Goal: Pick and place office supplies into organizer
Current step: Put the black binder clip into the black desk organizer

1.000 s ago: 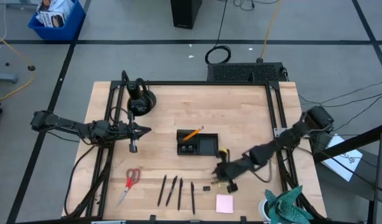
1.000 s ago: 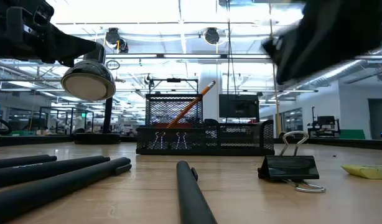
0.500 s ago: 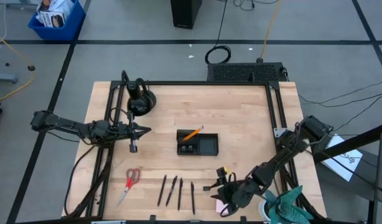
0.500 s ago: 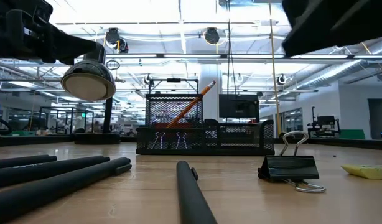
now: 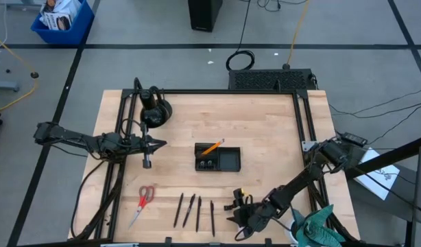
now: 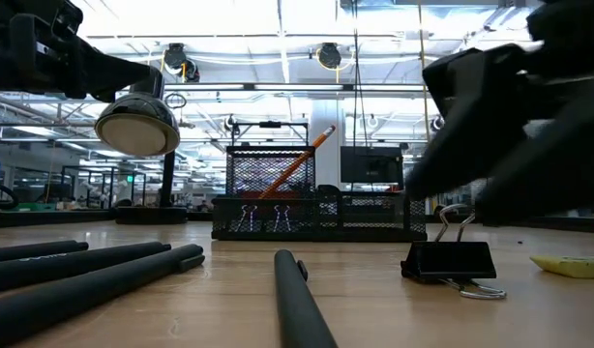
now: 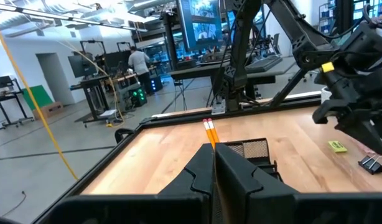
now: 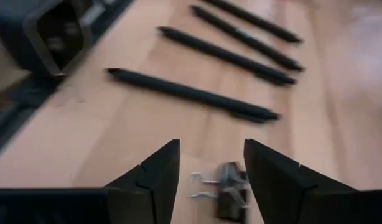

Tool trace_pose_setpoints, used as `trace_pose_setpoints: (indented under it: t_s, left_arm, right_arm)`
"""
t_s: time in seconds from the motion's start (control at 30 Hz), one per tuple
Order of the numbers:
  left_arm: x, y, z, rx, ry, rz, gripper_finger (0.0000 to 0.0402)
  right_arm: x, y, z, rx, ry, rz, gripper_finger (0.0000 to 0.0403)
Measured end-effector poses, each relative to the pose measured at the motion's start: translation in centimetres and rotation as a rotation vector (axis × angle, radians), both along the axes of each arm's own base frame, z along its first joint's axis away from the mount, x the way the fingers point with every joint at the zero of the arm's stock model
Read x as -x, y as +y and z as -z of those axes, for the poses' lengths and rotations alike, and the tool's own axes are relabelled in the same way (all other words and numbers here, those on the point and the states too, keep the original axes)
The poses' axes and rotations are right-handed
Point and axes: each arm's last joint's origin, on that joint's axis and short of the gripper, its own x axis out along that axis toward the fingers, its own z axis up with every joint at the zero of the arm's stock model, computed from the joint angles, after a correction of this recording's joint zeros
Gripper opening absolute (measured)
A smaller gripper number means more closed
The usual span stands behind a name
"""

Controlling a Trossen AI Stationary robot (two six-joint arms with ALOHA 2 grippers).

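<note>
High view: pink notepad mostly under right gripper.

The black organizer is sitting mid-table, holding an orange pencil; four black pens are lying near the front edge.

The right tool has its two dark fingers spread apart over the wooden counter, and a small black binder clip with silver wire handles lies in the gap between them. Beyond it four thin black pens lie on the counter, roughly parallel and apart from one another.
</note>
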Motion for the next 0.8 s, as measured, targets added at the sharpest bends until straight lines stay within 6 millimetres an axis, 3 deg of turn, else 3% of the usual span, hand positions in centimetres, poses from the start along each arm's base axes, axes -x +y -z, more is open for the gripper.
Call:
trace_pose_setpoints:
  t_s: [0.23,0.5,0.63,0.8]
  left_arm:
    - [0.00,0.00,0.05,-0.001,0.006,0.000,0.0021]
    - [0.00,0.00,0.05,0.000,0.006,0.001,0.0021]
    - [0.00,-0.01,0.06,0.017,0.004,0.002,0.0021]
    - [-0.01,-0.01,0.23,0.030,0.020,0.004,0.0021]
  right_arm:
    - [-0.14,-0.46,0.07,0.056,-0.017,0.055,0.0163]
    - [0.01,-0.48,0.33,0.025,0.029,0.033,0.0127]
    - [-0.02,-0.57,0.37,0.021,0.037,0.036,0.0093]
    - [-0.17,-0.82,0.46,-0.007,0.071,0.015,0.0022]
